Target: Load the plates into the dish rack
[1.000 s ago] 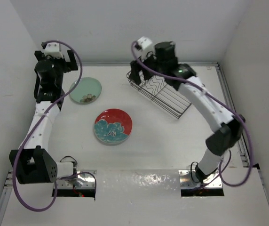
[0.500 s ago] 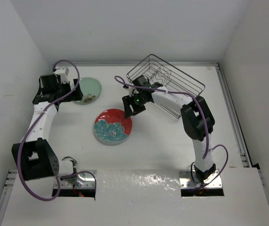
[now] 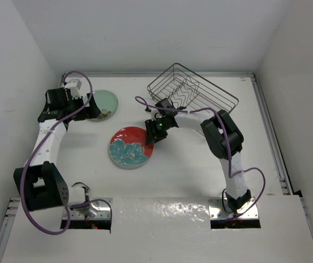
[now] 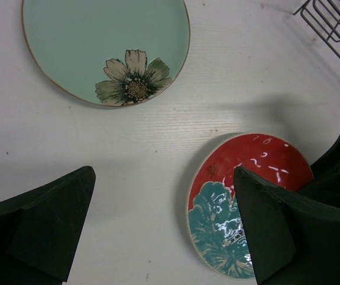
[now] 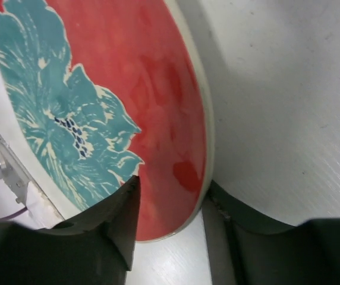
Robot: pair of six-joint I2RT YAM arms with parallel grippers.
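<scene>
The red plate (image 3: pixel 130 147) with a teal flower lies flat mid-table. My right gripper (image 3: pixel 154 131) is down at its right rim. In the right wrist view its jaws are partly closed astride the rim of the red plate (image 5: pixel 158 89), one finger (image 5: pixel 113 228) over the face and the other (image 5: pixel 247 211) under the edge, with a gap still showing. The mint green plate (image 3: pixel 103 104) lies at the back left, and my left gripper (image 3: pixel 90 108) hovers wide open and empty beside it. The wire dish rack (image 3: pixel 192 92) stands at the back.
White walls close in the table on three sides. The left wrist view shows the mint green plate (image 4: pixel 104 47), the red plate (image 4: pixel 247 196) and a corner of the dish rack (image 4: pixel 336 24). Both arm bases sit at the near edge.
My right arm has left the dish rack, swung to the red plate and dropped to its rim while its jaws narrowed. The rack sits where it was. My left gripper came down beside the mint plate.
</scene>
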